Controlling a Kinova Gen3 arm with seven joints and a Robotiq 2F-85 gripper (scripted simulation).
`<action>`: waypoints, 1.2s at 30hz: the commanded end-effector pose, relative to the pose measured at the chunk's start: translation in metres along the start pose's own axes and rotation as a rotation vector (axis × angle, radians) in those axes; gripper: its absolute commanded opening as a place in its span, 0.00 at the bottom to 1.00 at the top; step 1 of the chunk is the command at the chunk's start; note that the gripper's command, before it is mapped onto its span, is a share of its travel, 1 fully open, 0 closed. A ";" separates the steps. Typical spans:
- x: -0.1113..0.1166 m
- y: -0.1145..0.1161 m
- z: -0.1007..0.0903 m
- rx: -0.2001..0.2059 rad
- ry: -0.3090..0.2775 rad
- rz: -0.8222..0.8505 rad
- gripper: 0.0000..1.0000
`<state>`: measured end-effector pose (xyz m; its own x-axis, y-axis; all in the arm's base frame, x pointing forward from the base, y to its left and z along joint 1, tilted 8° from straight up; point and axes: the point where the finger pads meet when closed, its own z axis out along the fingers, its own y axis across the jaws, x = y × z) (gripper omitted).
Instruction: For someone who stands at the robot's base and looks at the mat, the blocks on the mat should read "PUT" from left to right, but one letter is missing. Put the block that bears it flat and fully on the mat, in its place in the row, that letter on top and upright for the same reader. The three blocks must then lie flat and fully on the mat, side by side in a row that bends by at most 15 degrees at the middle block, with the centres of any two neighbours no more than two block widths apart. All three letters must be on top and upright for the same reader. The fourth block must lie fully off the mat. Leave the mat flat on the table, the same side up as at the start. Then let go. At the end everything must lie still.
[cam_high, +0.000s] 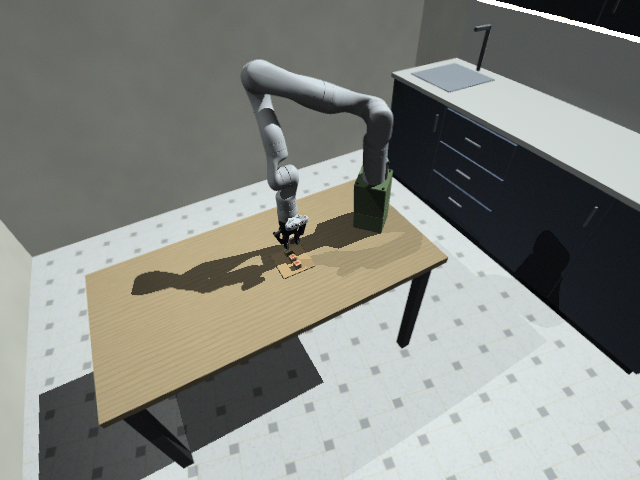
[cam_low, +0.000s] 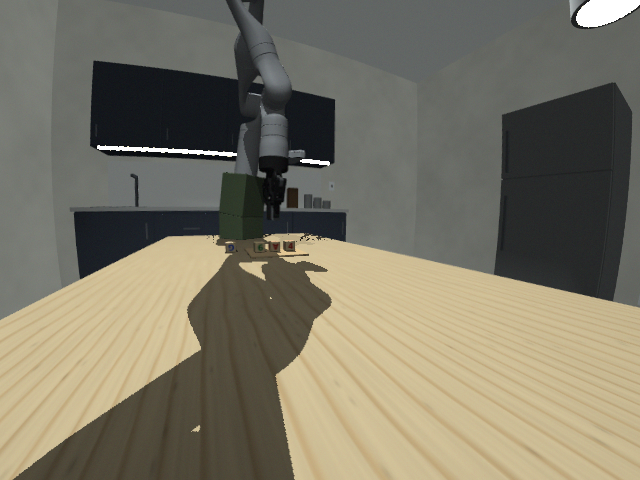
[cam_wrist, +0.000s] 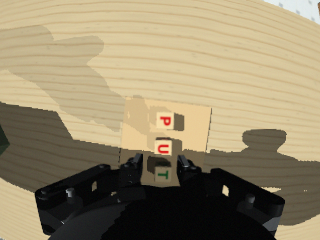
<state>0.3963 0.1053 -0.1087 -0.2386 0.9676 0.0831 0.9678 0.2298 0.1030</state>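
Three letter blocks lie in a row on the tan mat (cam_wrist: 198, 124) (cam_high: 308, 267) (cam_low: 300, 253). In the wrist view they read down the row as a red P (cam_wrist: 164, 120), a red U (cam_wrist: 162, 147) and a green T (cam_wrist: 162, 175). In the exterior view the row shows as the T block (cam_low: 259, 246), the U block (cam_low: 275, 246) and the P block (cam_low: 288, 245). My gripper (cam_wrist: 160, 163) (cam_high: 289, 240) (cam_low: 272, 210) hangs open and empty a little above the T end of the row. A fourth block (cam_low: 231, 247) with a blue mark lies off the mat, beside the T block.
The green pedestal (cam_high: 372, 201) (cam_low: 240, 211) of the arm's base stands at the table's far end behind the mat. The wooden table (cam_high: 206, 320) stretches wide toward the near side. A kitchen counter (cam_high: 542, 118) stands off the table.
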 end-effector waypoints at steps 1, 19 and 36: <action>0.002 0.004 -0.009 -0.011 0.007 -0.006 0.41; 0.002 0.004 -0.015 -0.011 0.007 0.007 1.00; 0.002 0.004 -0.015 -0.011 0.007 0.006 1.00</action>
<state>0.4000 0.1030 -0.0953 -0.2301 0.9699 0.0801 0.9688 0.2204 0.1135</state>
